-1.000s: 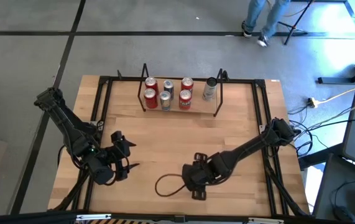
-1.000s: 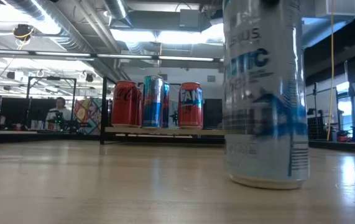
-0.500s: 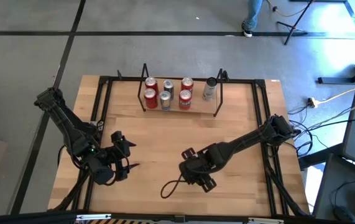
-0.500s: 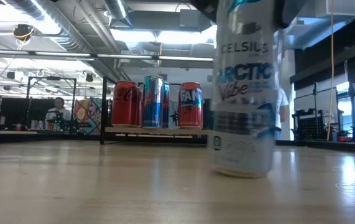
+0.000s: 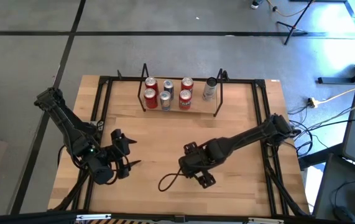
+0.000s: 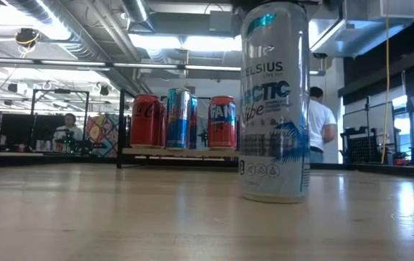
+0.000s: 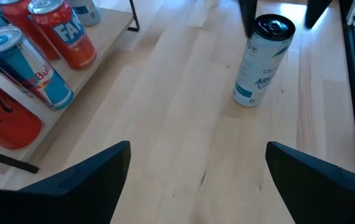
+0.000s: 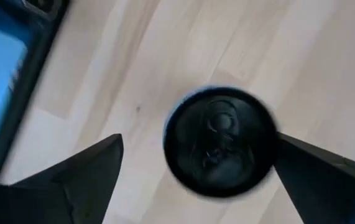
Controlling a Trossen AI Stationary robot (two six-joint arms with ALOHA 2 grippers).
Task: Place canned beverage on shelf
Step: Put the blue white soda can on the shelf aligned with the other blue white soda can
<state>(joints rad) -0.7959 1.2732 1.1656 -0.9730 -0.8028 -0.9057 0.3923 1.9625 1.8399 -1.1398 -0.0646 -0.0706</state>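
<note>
The right gripper (image 5: 189, 163) is positioned over the middle of the table (image 5: 239, 186), directly above a tall white-and-blue can (image 6: 274, 101). In the right wrist view the can's dark top (image 8: 219, 142) is seen between the two dark fingers (image 8: 78, 177); one finger appears to meet the rim on one side, while a gap is visible on the other — whether the can is actually clamped cannot be told. In the low view the can is seen upright, its base at the wood surface, with the gripper's dark shape just above its top.

The can is placed well apart from the shelf (image 5: 217, 93), which is set along the far edge of the table. On the shelf's wood floor a cluster of cans is held: red cans (image 5: 150, 84) and silver-topped ones (image 5: 165, 98) toward the left end, and a single pale can (image 5: 210, 89) near the right end frame. In the left wrist view a blue-and-silver can (image 7: 25, 68) is flanked by red ones.

The left gripper (image 5: 125, 155) is held at the near-left part of the table — its fingers (image 7: 84, 180) are spread wide, with nothing between them.

A black cable loop (image 5: 168, 182) is seen sticking out from the right gripper. Beyond the table, a person in a white shirt (image 6: 320, 123) is visible in the low view.
</note>
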